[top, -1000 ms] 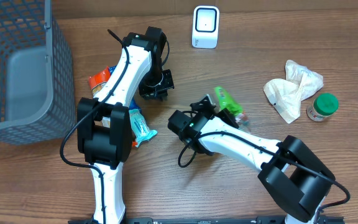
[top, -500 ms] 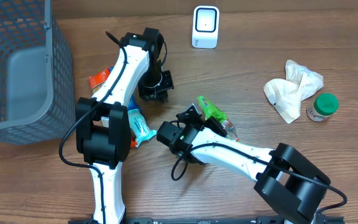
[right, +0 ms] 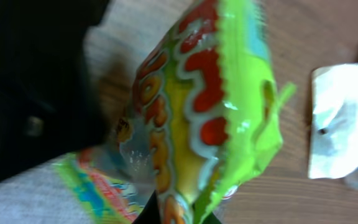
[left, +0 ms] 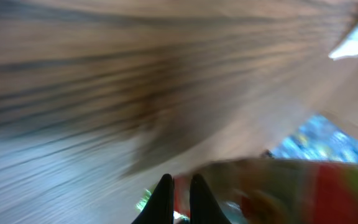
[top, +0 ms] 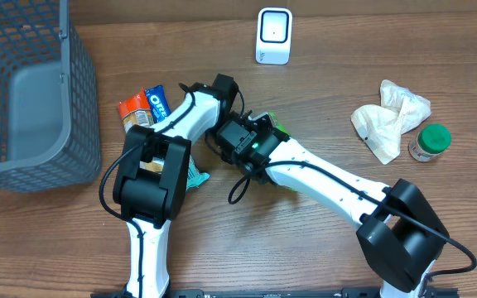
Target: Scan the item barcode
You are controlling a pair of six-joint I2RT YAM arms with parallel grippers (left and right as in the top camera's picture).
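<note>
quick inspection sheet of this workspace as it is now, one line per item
surface: wooden table, no spills seen
job's things: green snack bag near table centre; white scanner at far edge
clutter: cookie pack, orange packet, teal packet, crumpled tissue, green-lidded jar
hands: right hand shut on green snack bag; left hand shut, nothing seen in it, view blurred
cables: black cable looping beside right arm
surroundings: grey mesh basket on left

Overhead looks straight down on the whole surface. My left wrist camera skims the wood; my right sits close on the snack bag, which overhead also shows.
</note>
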